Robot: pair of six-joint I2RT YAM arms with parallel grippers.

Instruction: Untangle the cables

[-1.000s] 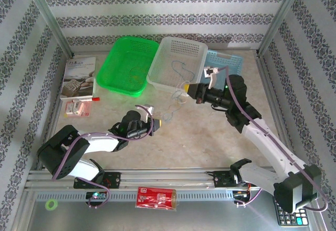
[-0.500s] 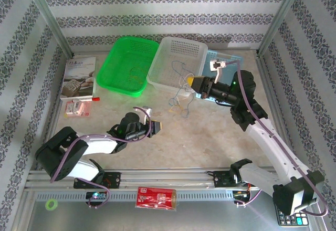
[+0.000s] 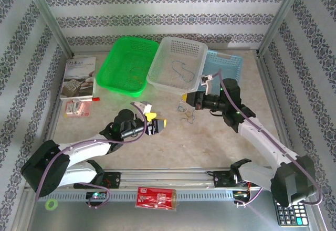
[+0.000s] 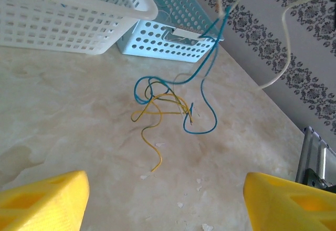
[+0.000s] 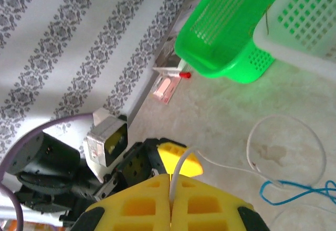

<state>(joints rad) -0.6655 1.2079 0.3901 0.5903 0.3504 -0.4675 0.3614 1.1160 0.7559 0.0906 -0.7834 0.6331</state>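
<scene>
The cables lie tangled on the table: a yellow cable (image 4: 157, 110) and a blue cable (image 4: 202, 84) cross in loops, and the blue one rises up to the right. A white cable (image 5: 286, 136) loops over the table and runs up into my right gripper (image 5: 170, 178), which is shut on it. From above, the right gripper (image 3: 185, 100) hangs just over the tangle (image 3: 185, 111). My left gripper (image 3: 155, 121) stands open to the left of it. Its yellow fingers (image 4: 42, 199) are wide apart, with bare table between them. Another thin cable (image 3: 181, 68) lies in the white basket.
Green basket (image 3: 112, 72), white basket (image 3: 157, 76) and blue basket (image 3: 233, 63) stand along the back. A booklet (image 3: 79, 76) and a pink packet (image 3: 76, 107) lie at the left. A red pack (image 3: 156, 197) and a calculator (image 3: 291, 215) sit by the front rail.
My left gripper has opened and let go of the cable, shifting slightly. The right gripper rose with the white cable, then came down and left over the tangle.
</scene>
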